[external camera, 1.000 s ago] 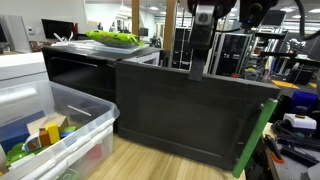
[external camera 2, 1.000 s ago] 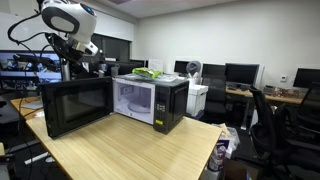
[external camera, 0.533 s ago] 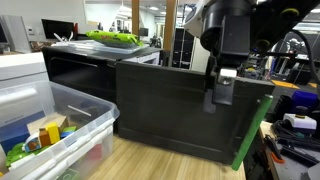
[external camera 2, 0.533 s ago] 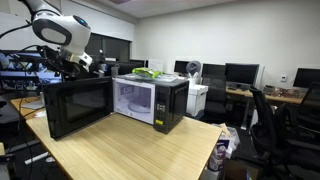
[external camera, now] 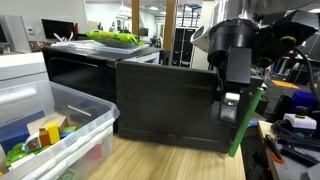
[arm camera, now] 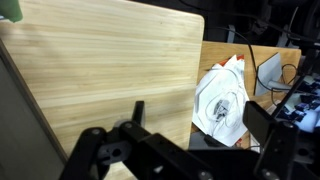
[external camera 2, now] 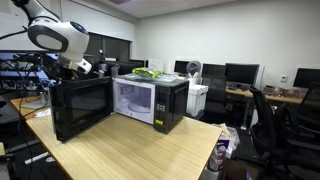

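Over on the left, a clear plastic storage bin [external camera: 88, 128] holds a jumble of colourful small items [external camera: 40, 135], too blurry to name. Next along is the black countertop microwave [external camera: 85, 68], with a green plastic packet [external camera: 112, 38] lying on its roof. Its white cavity [external camera 2: 133, 98] looks empty as far as anyone can tell. Its dark swung-open door [external camera: 170, 110] fills the middle. Far right, the robot's black two-finger gripper [external camera: 229, 108] hangs just beside the door's free edge, jaws spread wide with nothing in them. Seems like it's pushing the door closed. The contact there calls for a square, gentle push near that edge, since the door swings easily.
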### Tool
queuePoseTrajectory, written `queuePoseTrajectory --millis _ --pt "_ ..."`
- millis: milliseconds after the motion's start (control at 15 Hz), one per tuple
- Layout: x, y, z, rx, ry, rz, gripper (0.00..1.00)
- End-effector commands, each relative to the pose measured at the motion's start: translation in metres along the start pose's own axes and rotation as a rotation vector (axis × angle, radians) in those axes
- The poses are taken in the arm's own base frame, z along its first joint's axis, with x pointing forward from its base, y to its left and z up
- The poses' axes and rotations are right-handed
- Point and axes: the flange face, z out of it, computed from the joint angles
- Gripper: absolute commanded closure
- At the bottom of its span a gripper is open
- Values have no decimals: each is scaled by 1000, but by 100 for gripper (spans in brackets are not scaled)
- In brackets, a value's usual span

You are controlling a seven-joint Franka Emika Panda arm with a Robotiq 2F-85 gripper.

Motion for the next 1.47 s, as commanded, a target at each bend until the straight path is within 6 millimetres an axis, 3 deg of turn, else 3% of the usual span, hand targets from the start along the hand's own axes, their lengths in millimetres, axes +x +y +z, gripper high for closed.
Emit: queuePoseTrajectory --millis 0,733,1400 --pt "2 16 -10 -22 53 -1 0" --pt "33 76 -41 -138 228 96 0" --pt "85 129 -70 -240 427 235 0"
